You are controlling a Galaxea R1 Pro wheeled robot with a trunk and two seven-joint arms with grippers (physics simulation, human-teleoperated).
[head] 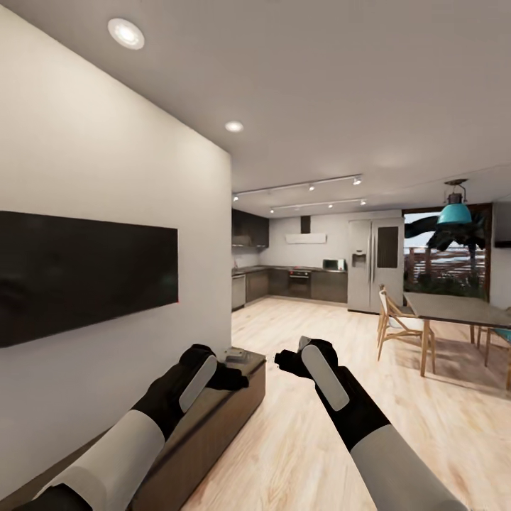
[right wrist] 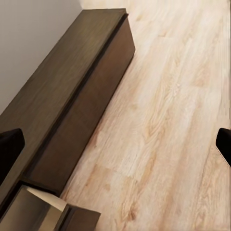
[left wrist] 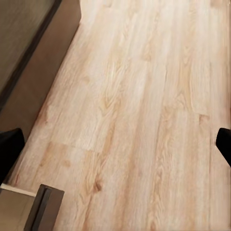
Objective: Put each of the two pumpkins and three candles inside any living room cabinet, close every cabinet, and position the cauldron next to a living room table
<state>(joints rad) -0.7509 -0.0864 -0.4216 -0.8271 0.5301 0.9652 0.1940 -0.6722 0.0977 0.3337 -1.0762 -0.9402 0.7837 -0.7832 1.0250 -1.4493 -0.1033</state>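
The cabinet [head: 213, 419] is a long, low dark-brown unit along the left wall under a black screen. In the right wrist view the cabinet [right wrist: 72, 96] runs away from me, with one drawer [right wrist: 38, 207] pulled out at its near end and a pale inside showing. A corner of that open drawer [left wrist: 33, 207] appears in the left wrist view too. My left gripper [head: 231, 376] hovers over the floor beside the cabinet, open and empty. My right gripper [head: 284, 362] is held over the floor beside it, also open and empty. The pumpkins, candles, cauldron and table are out of view.
The cabinet's far end is bare. Light wood floor [head: 319, 426] stretches ahead to a kitchen with a steel fridge [head: 375, 264]. A dark-topped dining table [head: 461, 309] with wooden chairs [head: 397, 326] stands at the right.
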